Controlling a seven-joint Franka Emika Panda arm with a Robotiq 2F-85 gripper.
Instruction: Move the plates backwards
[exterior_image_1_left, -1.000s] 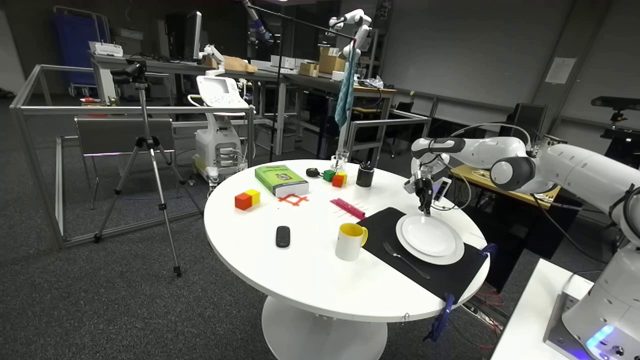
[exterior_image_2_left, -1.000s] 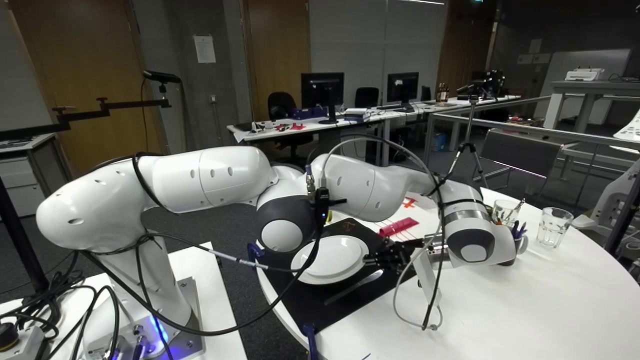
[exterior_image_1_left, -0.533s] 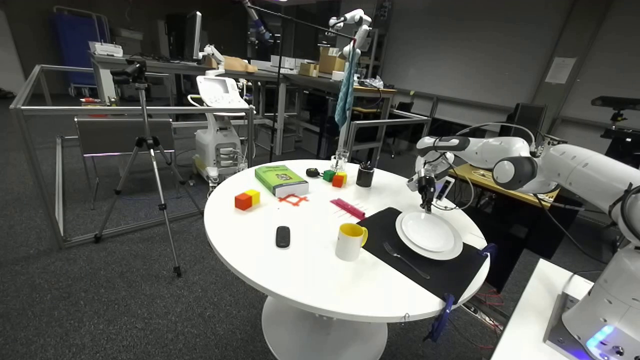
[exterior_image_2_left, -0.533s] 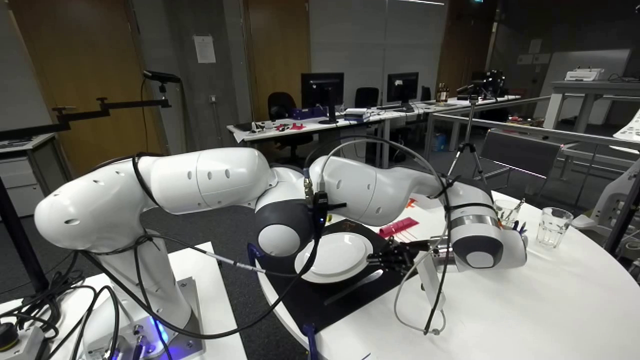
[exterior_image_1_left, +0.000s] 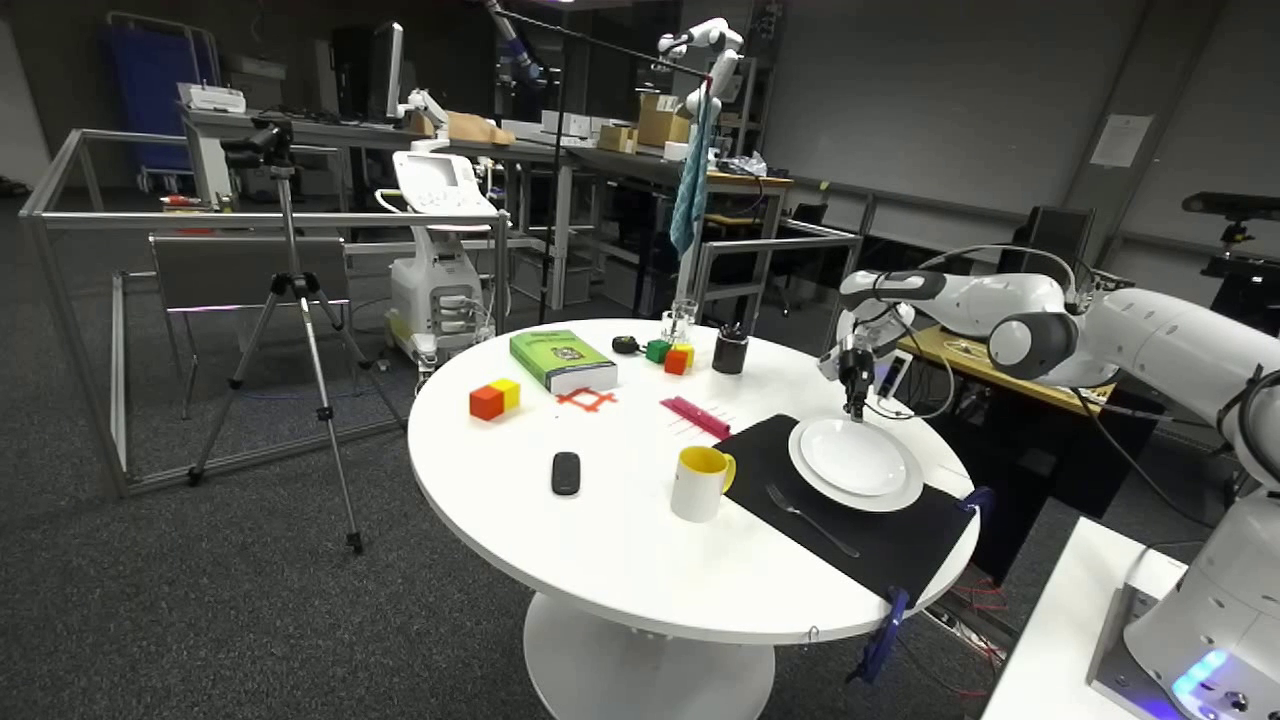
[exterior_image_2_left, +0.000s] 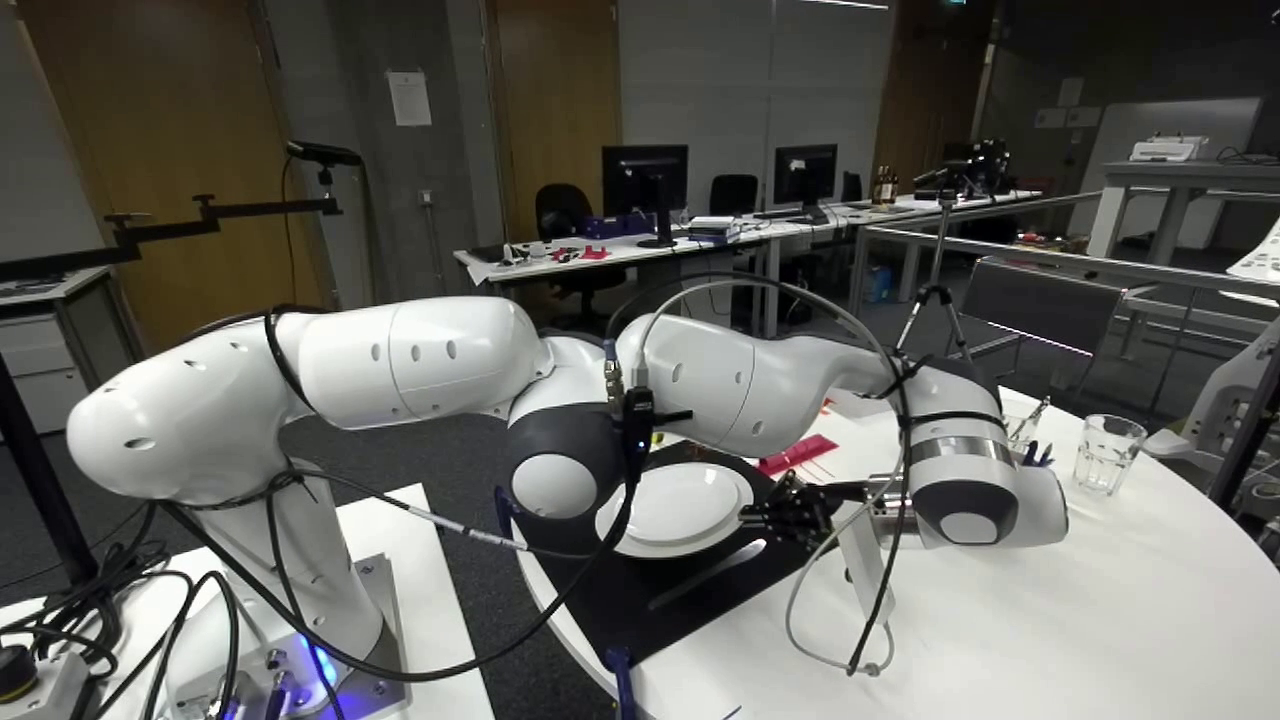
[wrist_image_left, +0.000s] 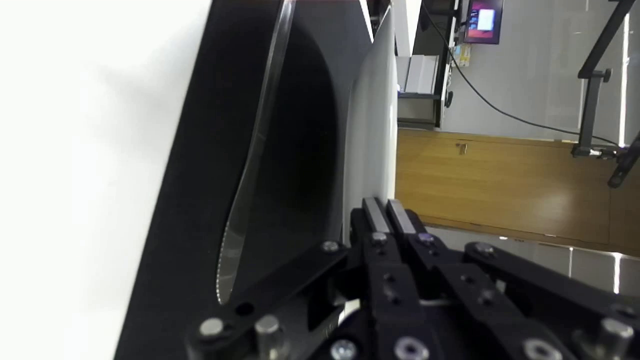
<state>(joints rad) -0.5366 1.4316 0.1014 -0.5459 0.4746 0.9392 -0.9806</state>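
Note:
The white round plates (exterior_image_1_left: 855, 465), a smaller one on a larger one, are over the black mat in both exterior views. My gripper (wrist_image_left: 384, 202) is shut on their rim, which runs in between the two fingertips in the wrist view. In an exterior view the gripper (exterior_image_2_left: 745, 518) reaches the plates (exterior_image_2_left: 675, 505) from the side away from the robot's base. Seen from the wrist, the plates (wrist_image_left: 370, 130) are edge-on with a dark shadow on the mat beside them. Whether they touch the mat I cannot tell. The arm hides part of them in an exterior view.
A knife (exterior_image_2_left: 707, 575) and a fork (exterior_image_1_left: 812, 520) lie on the black mat (exterior_image_1_left: 900, 560), on opposite sides of the plates. A white and yellow mug (exterior_image_1_left: 697, 492) stands near the fork. Blue clamps (exterior_image_1_left: 880, 640) hold the mat's edge. A pen holder (exterior_image_1_left: 730, 352) stands farther back.
My gripper and the plates have shifted together a little, away from the robot's base and toward the pink strip's side. The grip on the rim looks the same.

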